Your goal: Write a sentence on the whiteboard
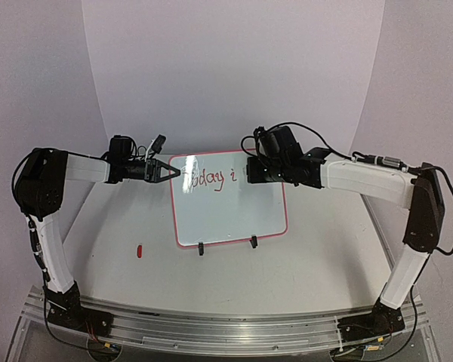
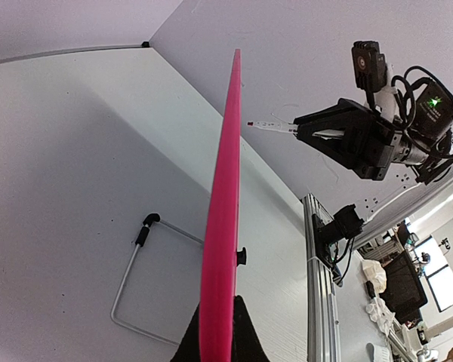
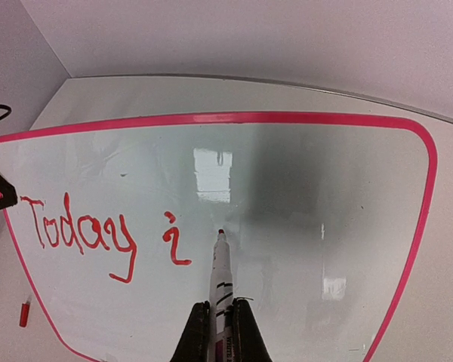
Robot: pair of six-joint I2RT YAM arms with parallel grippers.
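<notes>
The whiteboard [image 1: 234, 215], glossy white with a thin red-pink frame, stands tilted on the table. On its upper left is the sentence [image 1: 211, 179] in red marker; it reads "Today i" [image 3: 98, 234]. My left gripper [image 1: 174, 173] is shut on the board's left edge; in the left wrist view the pink frame [image 2: 223, 226] runs between the fingers [image 2: 245, 339]. My right gripper [image 3: 220, 332] is shut on a white marker [image 3: 221, 279]. Its red tip sits just right of the "i", with a small gap to the board in the left wrist view, where the marker [image 2: 272, 126] shows.
A red marker cap [image 1: 139, 250] lies on the table left of the board. Two black clip feet [image 1: 201, 248] hold its lower edge, and a wire stand [image 2: 136, 271] props it from behind. An aluminium rail [image 1: 226, 324] runs along the near edge.
</notes>
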